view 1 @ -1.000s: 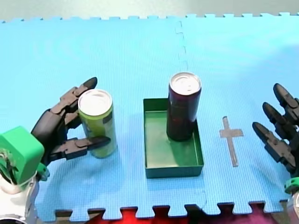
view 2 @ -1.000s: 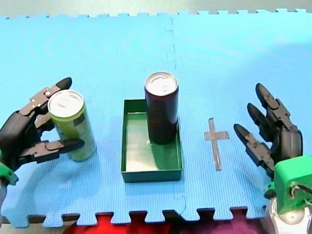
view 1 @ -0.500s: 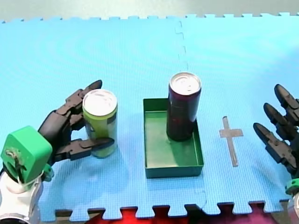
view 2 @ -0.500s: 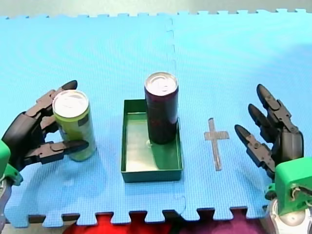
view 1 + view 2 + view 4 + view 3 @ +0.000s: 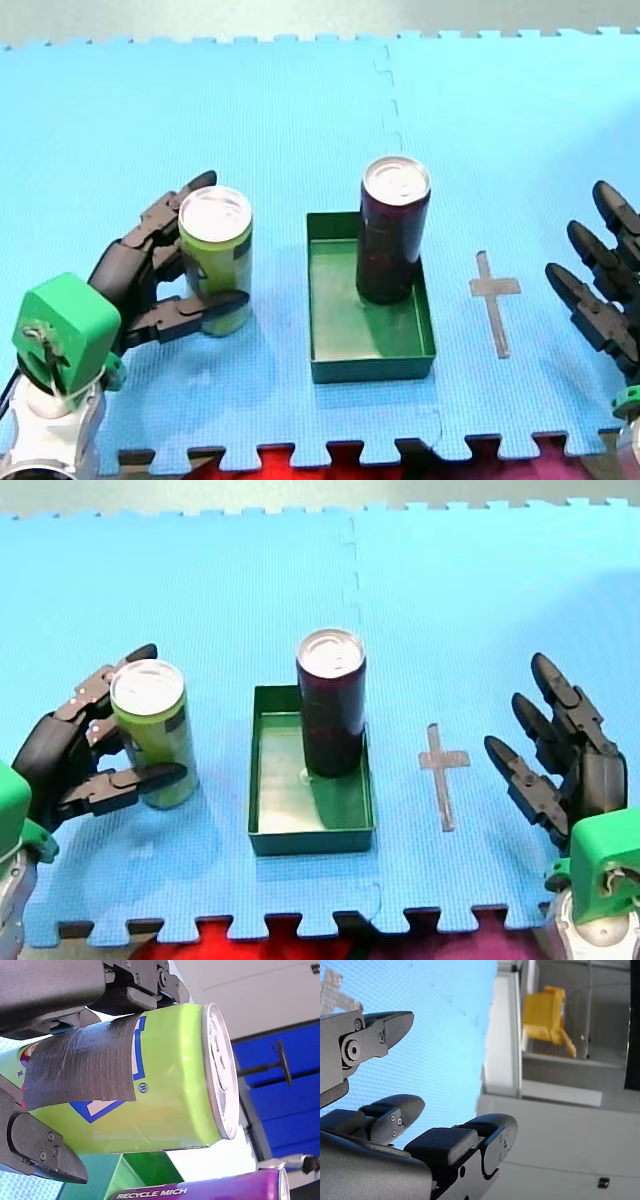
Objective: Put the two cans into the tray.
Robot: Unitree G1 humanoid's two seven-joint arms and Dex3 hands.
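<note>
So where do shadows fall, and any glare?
Head views: the dark can casts its shadow over the tray floor toward the near edge; both lids glare bright, the green can in the left hand included; right hand open at the mat edge.

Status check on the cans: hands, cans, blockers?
Left robot hand shut on green can, left of tray. Right robot hand open, right of tape cross. Dark can upright in tray. Nothing between green can and tray.
</note>
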